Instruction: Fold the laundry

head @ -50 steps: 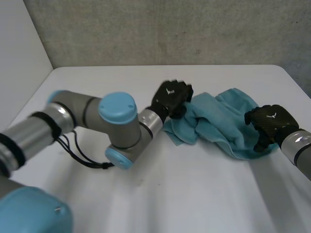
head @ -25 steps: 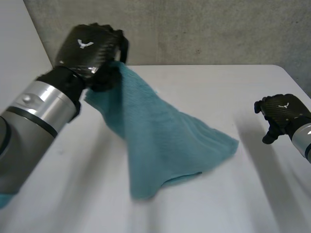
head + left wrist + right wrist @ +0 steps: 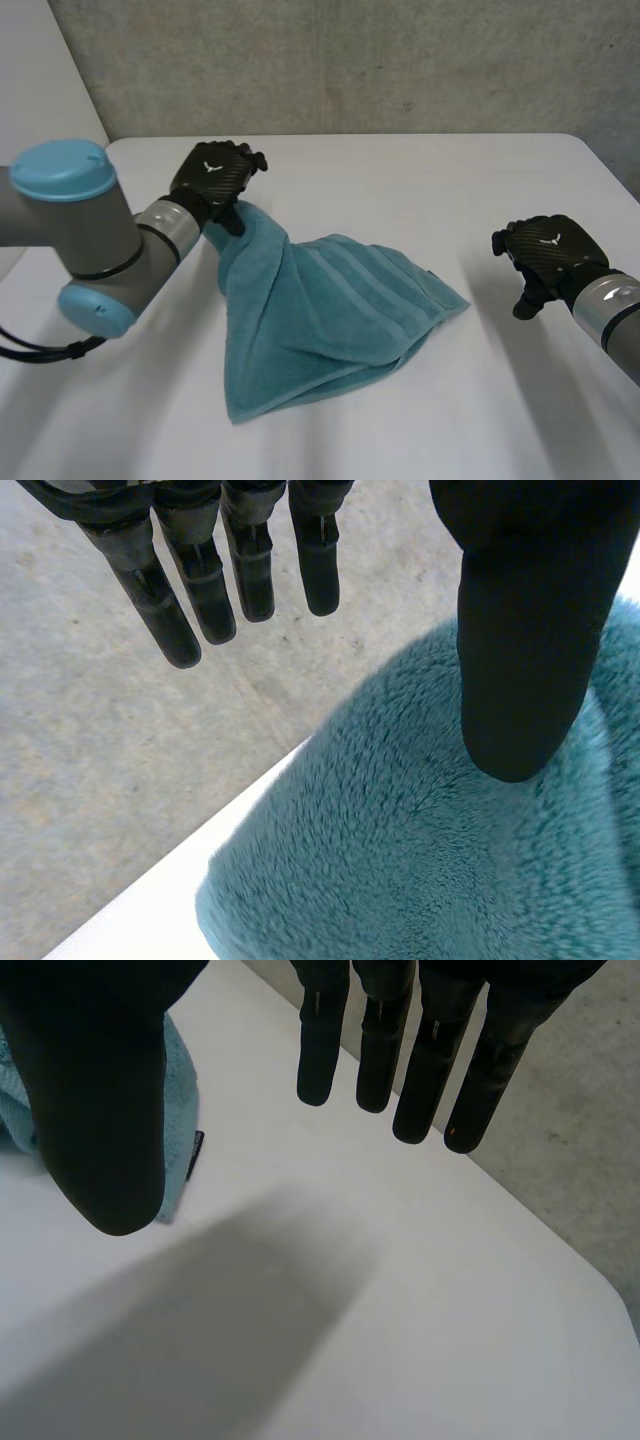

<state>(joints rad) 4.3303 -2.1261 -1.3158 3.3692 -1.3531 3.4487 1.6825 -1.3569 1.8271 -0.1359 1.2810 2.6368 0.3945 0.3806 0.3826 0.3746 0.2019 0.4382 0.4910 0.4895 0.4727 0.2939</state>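
Observation:
A teal towel (image 3: 330, 310) lies in a loose, partly doubled heap on the white table (image 3: 400, 170), widest at its near left. My left hand (image 3: 213, 178) is at the towel's far left corner. In the left wrist view its fingers (image 3: 200, 590) are straight and spread, and the thumb (image 3: 520, 630) hangs just over the towel's pile (image 3: 400, 860) without pinching it. My right hand (image 3: 548, 247) hovers to the right of the towel, off the cloth. Its fingers (image 3: 375, 1050) are straight, with the towel's edge (image 3: 182, 1090) and a dark label beside its thumb.
A grey wall (image 3: 350, 60) rises behind the table's far edge. The table's right corner (image 3: 585, 150) lies beyond my right hand. My left arm's blue-capped elbow (image 3: 60, 175) stands over the table's left side.
My left hand held a towel corner high, then came down and let it go. The towel now lies partly doubled on the table. My right hand moved slightly left.

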